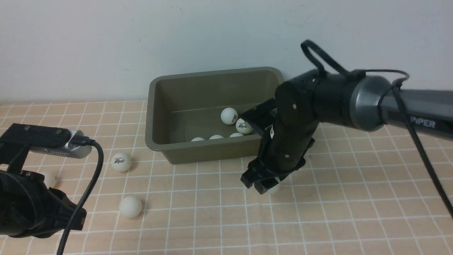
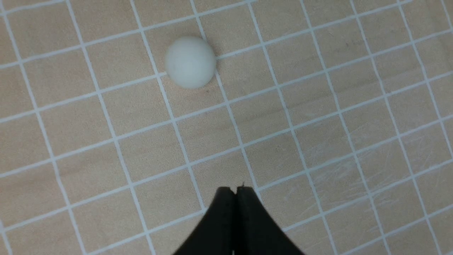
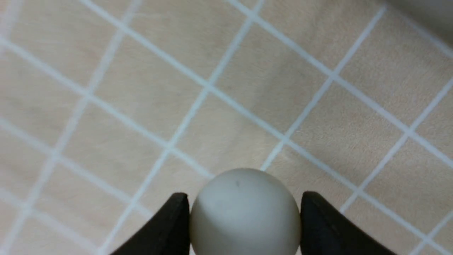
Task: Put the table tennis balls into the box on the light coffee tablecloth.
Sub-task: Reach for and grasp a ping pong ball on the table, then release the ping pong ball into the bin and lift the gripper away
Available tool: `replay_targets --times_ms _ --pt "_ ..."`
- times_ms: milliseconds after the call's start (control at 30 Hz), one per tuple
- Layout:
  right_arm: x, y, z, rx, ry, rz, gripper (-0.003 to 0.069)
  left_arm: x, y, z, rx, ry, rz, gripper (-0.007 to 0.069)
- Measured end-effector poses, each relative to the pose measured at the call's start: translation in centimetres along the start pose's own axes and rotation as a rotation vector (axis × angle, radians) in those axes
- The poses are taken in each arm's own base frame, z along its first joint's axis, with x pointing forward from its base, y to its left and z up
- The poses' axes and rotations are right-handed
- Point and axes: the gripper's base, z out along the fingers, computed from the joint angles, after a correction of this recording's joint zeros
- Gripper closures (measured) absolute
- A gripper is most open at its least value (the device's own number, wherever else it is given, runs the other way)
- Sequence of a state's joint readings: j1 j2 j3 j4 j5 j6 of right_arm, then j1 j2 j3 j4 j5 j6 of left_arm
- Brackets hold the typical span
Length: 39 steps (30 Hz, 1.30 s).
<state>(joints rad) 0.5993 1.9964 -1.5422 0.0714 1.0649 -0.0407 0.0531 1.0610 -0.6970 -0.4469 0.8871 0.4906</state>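
Olive-green box (image 1: 208, 153) sits at the far middle of the peach checked tablecloth (image 1: 354, 205), no lid. Five white balls (image 1: 229, 115) inside it, bunched toward the near right. Right pincer (image 1: 264, 185) is down at the cloth just in front of the box's near right corner, fingers (image 3: 170, 226) pressed on both sides of a sixth ball (image 3: 244, 212): gripping it, ball low by the cloth, can't tell if lifted. Three more lie loose on the left: a logo ball (image 1: 121, 162) near the box's left corner, a plain ball (image 1: 130, 206) nearer, a half-hidden ball (image 1: 49, 180) behind the left arm (image 1: 21, 209). Left pincer (image 2: 236, 193) closed, empty, above bare cloth; a white ball (image 2: 190, 62) lies apart from its tips.
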Motion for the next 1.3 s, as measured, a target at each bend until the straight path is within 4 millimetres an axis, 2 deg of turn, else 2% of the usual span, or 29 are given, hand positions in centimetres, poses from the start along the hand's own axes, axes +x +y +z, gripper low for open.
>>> replay_targets --times_ms 167,233,300,400,600,633,667,733,867,1133,1300 --pt "-2.2 0.6 -5.8 -0.036 -0.100 -0.037 0.0294 0.0 0.0 0.0 0.000 0.000 0.000 0.0692" --pt "-3.1 0.6 -7.5 -0.034 -0.166 -0.048 0.0294 0.0 0.0 0.0 0.000 0.000 0.000 0.0692" --pt "-4.0 0.6 -8.8 -0.017 -0.241 -0.058 0.0294 0.0 0.0 0.0 0.000 0.000 0.000 0.0692" --pt "-5.2 0.3 -9.3 0.015 -0.344 -0.076 0.0294 0.0 0.0 0.0 0.000 0.000 0.000 0.0692" --pt "-7.0 -0.2 -6.6 0.071 -0.435 -0.129 0.0294 0.0 0.0 0.0 0.000 0.000 0.000 0.0692" --pt "-7.5 -0.3 -5.4 0.083 -0.448 -0.147 0.0294 0.0 0.0 0.0 0.000 0.000 0.000 0.0692" --pt "-7.6 -0.3 -5.1 0.086 -0.454 -0.150 0.0294 0.0 0.0 0.0 0.000 0.000 0.000 0.0692" --pt "-8.1 -0.5 -3.3 0.105 -0.458 -0.170 0.0294 0.0 0.0 0.0 0.000 0.000 0.000 0.0692" --pt "-8.6 -0.7 -1.3 0.126 -0.468 -0.189 0.0294 0.0 0.0 0.0 0.000 0.000 0.000 0.0692" --pt "-8.9 -0.8 -0.9 0.126 -0.484 -0.172 0.0294 0.0 0.0 0.0 0.001 0.002 0.000 0.0692" --pt "-8.9 -0.8 -1.0 0.125 -0.486 -0.169 0.0237 0.1 0.0 0.0 0.003 0.006 0.000 0.0692"
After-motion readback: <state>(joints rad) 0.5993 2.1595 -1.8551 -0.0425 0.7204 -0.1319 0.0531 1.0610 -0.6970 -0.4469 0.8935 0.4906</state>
